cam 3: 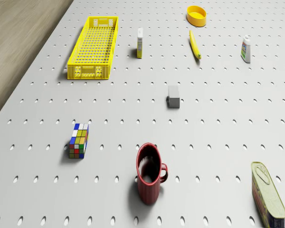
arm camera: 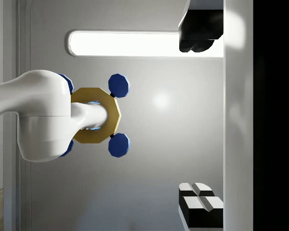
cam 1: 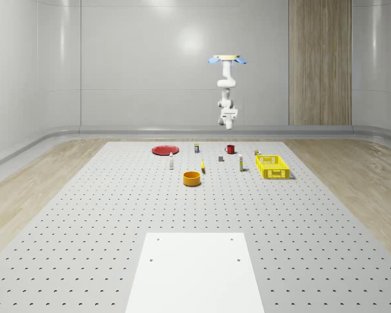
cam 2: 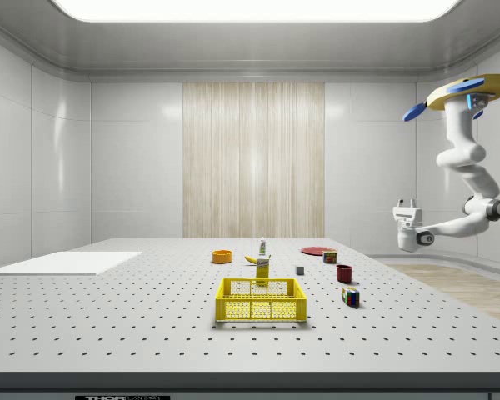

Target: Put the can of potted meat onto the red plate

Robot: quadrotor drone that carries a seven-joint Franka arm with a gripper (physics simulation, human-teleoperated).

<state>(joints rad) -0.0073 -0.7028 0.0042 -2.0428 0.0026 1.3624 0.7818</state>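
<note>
A large perforated tabletop (cam 1: 117, 215) is seen in a pale room, with small things scattered toward its far end. The drone (cam 1: 227, 59) is seen hovering high in the air near the far edge, roughly above the mug (cam 1: 230, 149), with its white arm hanging below. In the side view the arm is bent so that the hand (cam 2: 406, 202) is turned upward, well above the tabletop and well apart from everything on it. In the wrist view two dark fingertips (arm camera: 200, 204) are seen far from each other, so the hand is wide and nothing is held. The can (cam 3: 268, 194) stands upright on the tabletop, near the mug; in the whole-scene view it stands as a small shape (cam 1: 197, 149) between the mug and the red plate (cam 1: 164, 150). The plate rests flat at the whole-scene view's left of the group, near the can but not touching it. Also on the tabletop are a yellow basket (cam 1: 272, 166), a colour cube (cam 3: 79, 140), a grey block (cam 3: 174, 96), a banana (cam 3: 194, 44), an orange bowl (cam 1: 192, 178), and a small white bottle (cam 3: 246, 49). The task is judged to be at its very start: the can has not been approached. The next move is judged to call for the hand to be turned downward, the drone to be lowered toward the can, and the wide fingers to be lined up across the can's narrower sides.
</note>
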